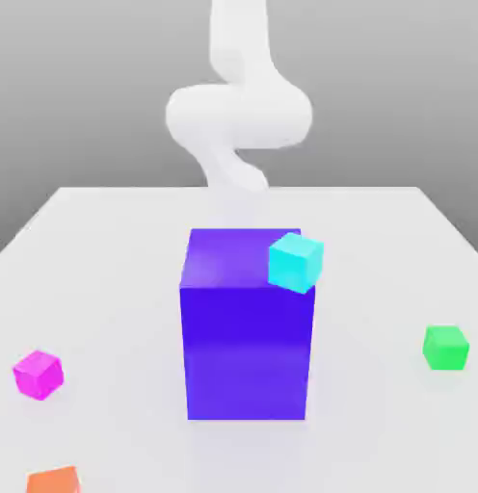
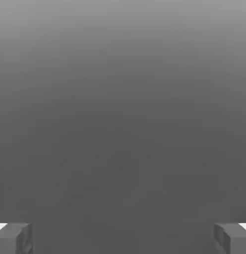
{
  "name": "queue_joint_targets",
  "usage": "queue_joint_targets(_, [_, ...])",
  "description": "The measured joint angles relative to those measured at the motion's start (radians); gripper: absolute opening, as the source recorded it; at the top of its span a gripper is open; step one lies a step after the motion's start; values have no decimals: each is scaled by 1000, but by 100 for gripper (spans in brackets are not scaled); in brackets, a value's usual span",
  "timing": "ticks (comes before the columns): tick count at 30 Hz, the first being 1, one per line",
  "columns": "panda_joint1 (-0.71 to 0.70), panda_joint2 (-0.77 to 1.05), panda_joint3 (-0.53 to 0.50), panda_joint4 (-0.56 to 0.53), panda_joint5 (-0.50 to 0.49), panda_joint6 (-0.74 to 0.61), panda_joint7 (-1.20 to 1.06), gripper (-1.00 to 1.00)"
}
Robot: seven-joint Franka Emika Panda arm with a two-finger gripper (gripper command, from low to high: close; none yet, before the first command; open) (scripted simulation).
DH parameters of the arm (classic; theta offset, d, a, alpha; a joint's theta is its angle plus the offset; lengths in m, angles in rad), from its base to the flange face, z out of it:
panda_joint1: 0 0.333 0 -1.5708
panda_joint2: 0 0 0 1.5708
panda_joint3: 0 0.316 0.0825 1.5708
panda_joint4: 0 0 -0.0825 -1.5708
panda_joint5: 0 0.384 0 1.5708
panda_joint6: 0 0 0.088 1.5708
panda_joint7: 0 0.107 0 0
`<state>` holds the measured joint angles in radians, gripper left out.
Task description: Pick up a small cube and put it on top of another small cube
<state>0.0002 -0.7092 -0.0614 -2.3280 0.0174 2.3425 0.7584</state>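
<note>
The magenta cube (image 1: 39, 374) sits on the white table (image 1: 108, 279) toward the exterior view's left, near the front edge, with nothing touching it. The green cube (image 1: 445, 348) rests well apart from it on the exterior view's right, and the tall blue-purple block (image 1: 247, 337) stands between the 2. A cyan cube (image 1: 296, 262) perches at that block's top corner, and an orange cube (image 1: 54, 480) lies just in front of the magenta one (neither is wanted here).

The arm (image 1: 238, 120) rises behind the block at the table's far side. In the hand view the gripper (image 2: 123, 238) shows its 2 fingers (image 2: 13, 238) spread wide and empty, with nothing between them.

From the arm, the magenta cube lies forward and off toward the exterior view's left, past the block, so the reach probably has to go around or over that block. The cube has no long axis; it appears slightly turned against the table's edges, so the fingers would likely need a small wrist turn to meet 2 flat faces.
</note>
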Motion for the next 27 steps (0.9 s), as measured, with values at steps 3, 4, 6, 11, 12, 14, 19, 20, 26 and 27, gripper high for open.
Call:
queue_joint_targets(3, [-4, 113, -75, -35, 27, 53, -56, 0])
queue_joint_targets(4, [-5, 149, -100, -46, 36, 70, -74, 0])
queue_joint_targets(6, [-8, 221, -149, -69, 56, 105, -111, 0])
queue_joint_targets(11, [-24, 402, -263, -124, 114, 189, -211, 0])
queue_joint_targets(12, [-29, 438, -284, -135, 127, 206, -232, 0])
queue_joint_targets(14, [-41, 511, -323, -157, 155, 239, -276, 0])
queue_joint_targets(19, [-120, 695, -389, -212, 223, 321, -382, 0])
queue_joint_targets(20, [-141, 731, -396, -223, 234, 338, -402, 0])
queue_joint_targets(26, [-241, 930, -401, -270, 281, 448, -493, 0])
queue_joint_targets(27, [-261, 960, -378, -264, 310, 468, -517, 0])
